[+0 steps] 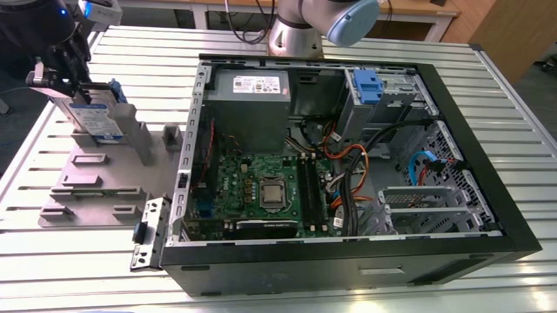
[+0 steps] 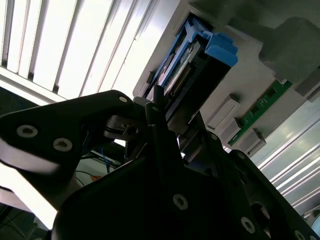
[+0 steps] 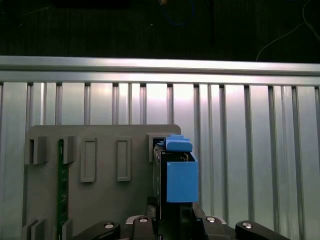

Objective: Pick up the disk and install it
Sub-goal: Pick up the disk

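Second wrist view: the gripper [image 2: 175, 120] fingers [image 2: 156, 107] look clenched on the disk [image 2: 192, 60], which stands on edge between them, its far end at the grey fixture plate [image 2: 245, 70]. In the exterior view the open computer case [image 1: 513, 215] lies well away from the fingers. Grasping looks done; carrying over and installing remain.

Desk [image 1: 487, 98]: silver slatted aluminium profile, ribs running lengthwise; in the first wrist view its edge rail crosses the whole width [image 3: 250, 67]. Slats glare bright white under the overhead light in the second wrist view [image 2: 75, 45]. Beyond the desk, a wooden-topped table [image 1: 409, 10] on a white frame. Wooden panel [image 1: 505, 32] at the exterior view's right. Floor [image 1: 13, 124] dark grey; loose cables [image 3: 285, 35] lie on it.
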`<move>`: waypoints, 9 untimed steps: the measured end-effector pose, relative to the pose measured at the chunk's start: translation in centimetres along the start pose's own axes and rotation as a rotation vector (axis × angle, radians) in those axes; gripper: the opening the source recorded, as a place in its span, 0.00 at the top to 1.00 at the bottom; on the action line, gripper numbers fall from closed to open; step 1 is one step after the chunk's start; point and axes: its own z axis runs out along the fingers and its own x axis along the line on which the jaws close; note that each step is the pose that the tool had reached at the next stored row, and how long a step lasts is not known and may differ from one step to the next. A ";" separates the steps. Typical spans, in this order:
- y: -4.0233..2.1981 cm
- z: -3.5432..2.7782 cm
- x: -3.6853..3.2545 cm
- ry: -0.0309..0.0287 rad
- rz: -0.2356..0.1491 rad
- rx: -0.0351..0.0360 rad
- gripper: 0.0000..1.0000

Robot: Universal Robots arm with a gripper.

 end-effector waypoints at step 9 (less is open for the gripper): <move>0.07 -0.91 -0.08 0.0029 0.000 -0.0016 0.65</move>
